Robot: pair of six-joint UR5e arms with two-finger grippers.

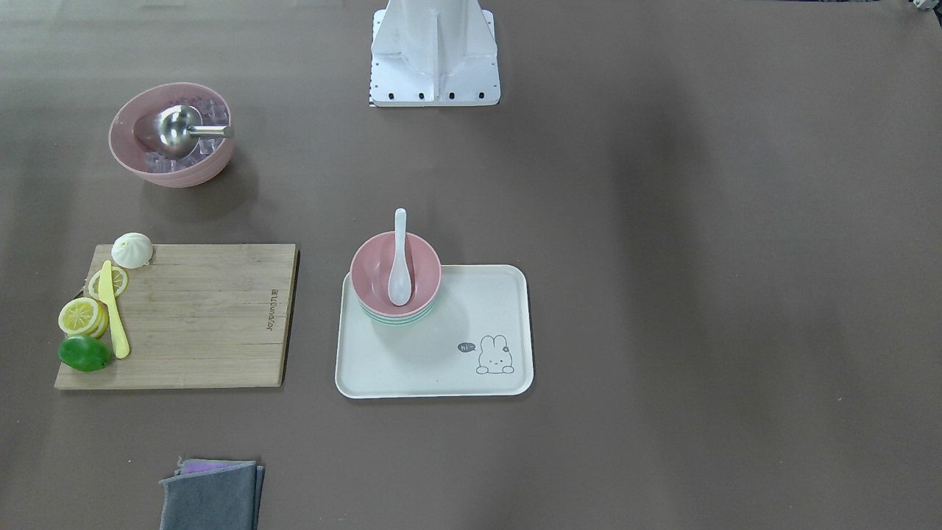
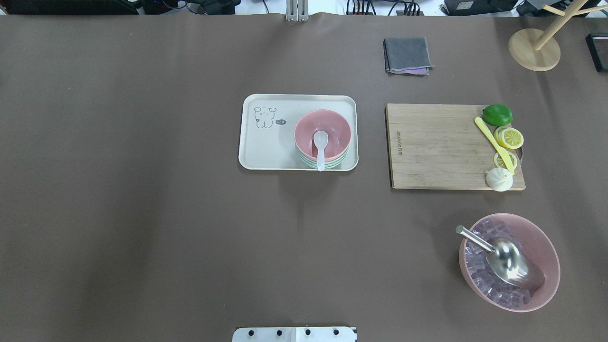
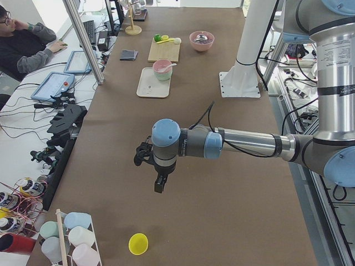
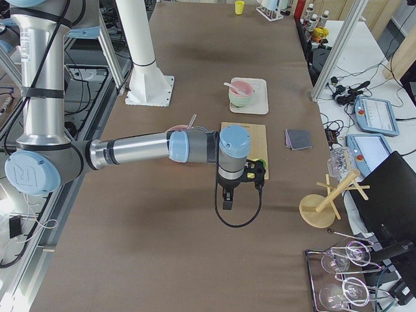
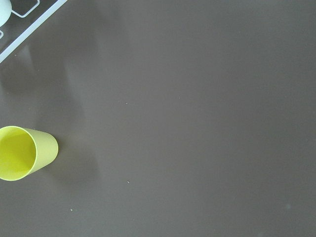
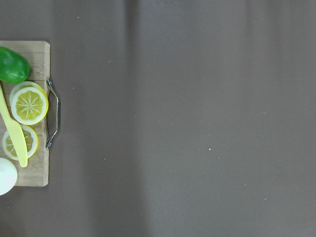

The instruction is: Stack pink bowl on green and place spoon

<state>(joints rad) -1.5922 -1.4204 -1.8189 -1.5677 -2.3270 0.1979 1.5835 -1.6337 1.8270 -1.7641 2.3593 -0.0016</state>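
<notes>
Since the pink bowl sits nested on the green bowl on the tray, with the spoon inside, the stack looks best left untouched. The left gripper and right gripper hang well away, and I cannot tell whether their jaws are open or closed.

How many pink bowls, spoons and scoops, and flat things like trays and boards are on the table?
Pink bowls: 2 (small pink bowl, big pink bowl with ice)
Spoons and scoops: 2 (white spoon, metal scoop)
Flat things: 2 (tray, cutting board)
Total: 6
</notes>
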